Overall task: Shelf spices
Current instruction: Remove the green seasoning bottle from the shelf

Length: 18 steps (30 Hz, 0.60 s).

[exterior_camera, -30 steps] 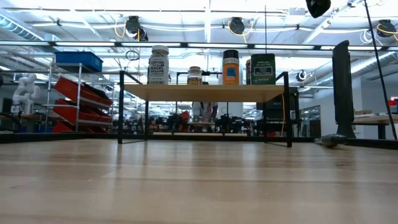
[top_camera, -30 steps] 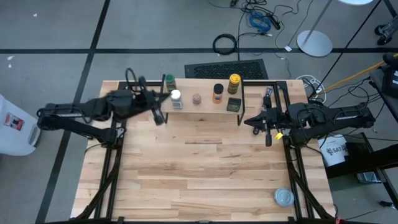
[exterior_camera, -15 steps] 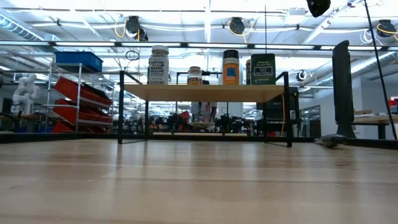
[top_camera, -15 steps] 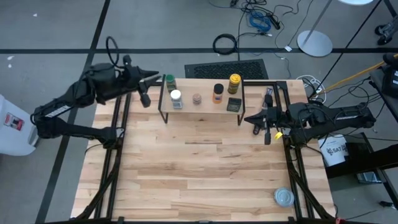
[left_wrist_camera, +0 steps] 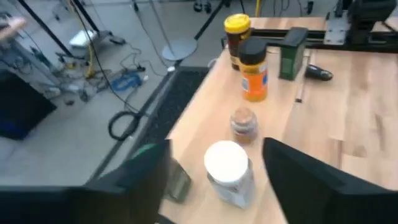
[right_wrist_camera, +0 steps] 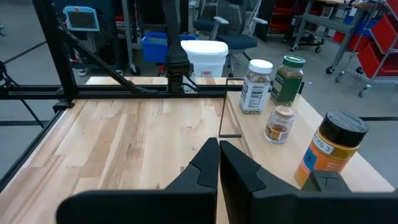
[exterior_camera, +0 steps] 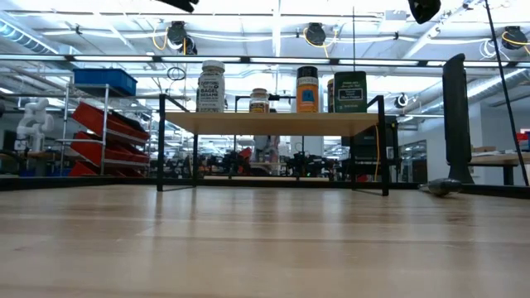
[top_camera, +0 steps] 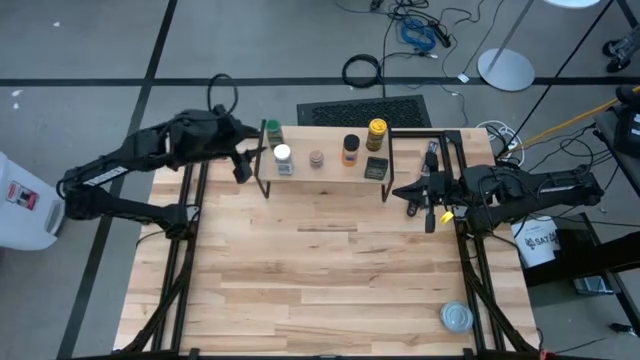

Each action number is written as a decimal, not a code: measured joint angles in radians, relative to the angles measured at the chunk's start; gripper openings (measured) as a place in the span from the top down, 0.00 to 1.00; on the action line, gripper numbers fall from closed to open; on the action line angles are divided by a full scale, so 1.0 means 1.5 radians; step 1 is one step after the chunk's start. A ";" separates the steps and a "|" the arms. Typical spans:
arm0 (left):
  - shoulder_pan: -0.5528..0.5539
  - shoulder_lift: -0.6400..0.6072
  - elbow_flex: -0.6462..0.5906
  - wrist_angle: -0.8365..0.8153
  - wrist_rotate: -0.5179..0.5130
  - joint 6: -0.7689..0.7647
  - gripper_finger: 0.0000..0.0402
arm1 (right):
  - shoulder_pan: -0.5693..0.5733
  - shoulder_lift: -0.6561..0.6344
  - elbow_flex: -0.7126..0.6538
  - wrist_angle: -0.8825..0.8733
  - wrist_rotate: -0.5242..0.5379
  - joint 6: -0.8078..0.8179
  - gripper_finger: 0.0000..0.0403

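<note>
Near side of the table (top_camera: 330,290) was bare except the flat round silver tin (top_camera: 456,317) at the near right corner, not part of the job and well clear. All six spices sat on the shelf (top_camera: 325,172) at the far edge: white-lidded jar (top_camera: 283,157) at the left end, green-lidded jar (top_camera: 273,131) just behind it, small brownish jar (top_camera: 316,159) in the middle, orange jar (top_camera: 350,149), then the dark square tin (top_camera: 376,168) at the right end with the yellow-lidded jar (top_camera: 376,132) behind. Looked done or close to it. Handling, as a guess: small rigid jars, light, smooth sides so probably slippy; tall and narrow, so easy to tip on that plank. Best grip would be across the body below the lid; the square tin across its flat faces. Left gripper (top_camera: 240,166) hung just off the shelf's left end, next to the white-lidded jar, fingers (left_wrist_camera: 305,177) spread wide with nothing between them; that jar showed in the gap in the left wrist view but untouched. Right gripper (top_camera: 429,215) waited off the shelf's right end, fingers pressed together, empty. In the way: the shelf's black legs at both ends, tight jar spacing, and the dark-handled tool beside the right frame.
</note>
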 joint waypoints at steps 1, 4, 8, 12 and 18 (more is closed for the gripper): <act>0.006 0.008 0.001 0.006 0.000 0.017 0.27 | 0.000 0.000 0.000 0.000 0.000 0.000 1.00; 0.040 0.038 0.015 0.026 -0.027 0.061 0.16 | 0.000 0.000 0.000 0.000 0.000 0.000 1.00; 0.098 0.079 0.045 0.038 -0.028 0.072 0.12 | 0.000 0.000 0.000 0.000 0.000 0.001 1.00; 0.126 0.099 0.050 0.037 -0.017 0.071 0.12 | 0.000 0.000 0.000 -0.002 0.000 0.006 1.00; 0.121 0.121 0.051 -0.010 -0.014 0.014 0.12 | 0.000 0.000 0.000 -0.017 0.000 0.008 1.00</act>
